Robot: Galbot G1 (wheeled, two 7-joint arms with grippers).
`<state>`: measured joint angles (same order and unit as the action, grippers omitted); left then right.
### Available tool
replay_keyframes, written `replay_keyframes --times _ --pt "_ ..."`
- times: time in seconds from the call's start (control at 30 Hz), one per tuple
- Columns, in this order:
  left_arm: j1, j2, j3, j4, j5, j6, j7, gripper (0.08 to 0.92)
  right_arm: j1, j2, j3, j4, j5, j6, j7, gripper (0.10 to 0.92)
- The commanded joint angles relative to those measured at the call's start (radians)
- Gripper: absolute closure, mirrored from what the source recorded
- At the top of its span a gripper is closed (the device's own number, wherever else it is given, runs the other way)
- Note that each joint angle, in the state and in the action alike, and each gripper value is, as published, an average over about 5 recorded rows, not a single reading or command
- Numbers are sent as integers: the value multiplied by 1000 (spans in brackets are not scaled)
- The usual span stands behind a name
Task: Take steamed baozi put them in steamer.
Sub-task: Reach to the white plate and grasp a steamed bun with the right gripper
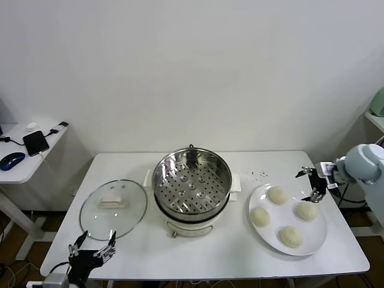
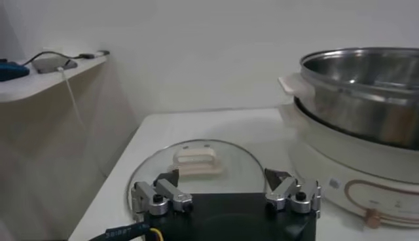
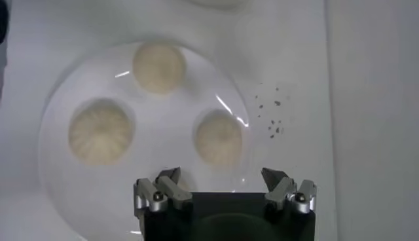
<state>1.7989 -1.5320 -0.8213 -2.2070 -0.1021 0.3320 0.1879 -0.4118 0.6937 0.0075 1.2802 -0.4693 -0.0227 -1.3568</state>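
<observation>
While both grippers gape, four steamed baozi (image 1: 277, 195) rest on plate (image 1: 315, 243).

1. We see four cream-white steamed baozi (image 1: 277, 194), one with fine pleat lines, on a glossy white plate (image 1: 318, 243) beneath the black right gripper (image 1: 310, 183).
2. We see the shiny silver steamer (image 1: 192, 182), its floor dotted with holes, on a white base.
3. We see a clear glass lid (image 1: 114, 209) with a beige handle, just beyond the black left gripper (image 1: 91, 246).
4. We see a white table (image 1: 198, 255) with dark specks.
</observation>
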Motion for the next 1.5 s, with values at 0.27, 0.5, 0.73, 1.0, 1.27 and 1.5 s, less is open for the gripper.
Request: replay_keyframes --times 0.27,0.5,0.73,1.0,1.27,1.5 --pt "-17 -18 1 23 7 -5 -16 177 90 164 -92 -199 -113 45 11 203" --pt "-23 -14 1 32 6 -2 -16 177 79 199 -77 -234 -152 53 41 203" --pt "-28 -13 4 45 9 -3 -19 177 74 226 -63 -265 -178 53 65 203" --pt "-36 -7 1 57 11 0 -19 177 71 234 -57 -289 -198 55 72 203" --pt "-38 -10 5 55 11 4 -16 177 71 247 -54 -316 -207 55 89 203" --pt "-33 -9 5 55 13 3 -14 177 64 248 -50 -315 -200 53 98 203"
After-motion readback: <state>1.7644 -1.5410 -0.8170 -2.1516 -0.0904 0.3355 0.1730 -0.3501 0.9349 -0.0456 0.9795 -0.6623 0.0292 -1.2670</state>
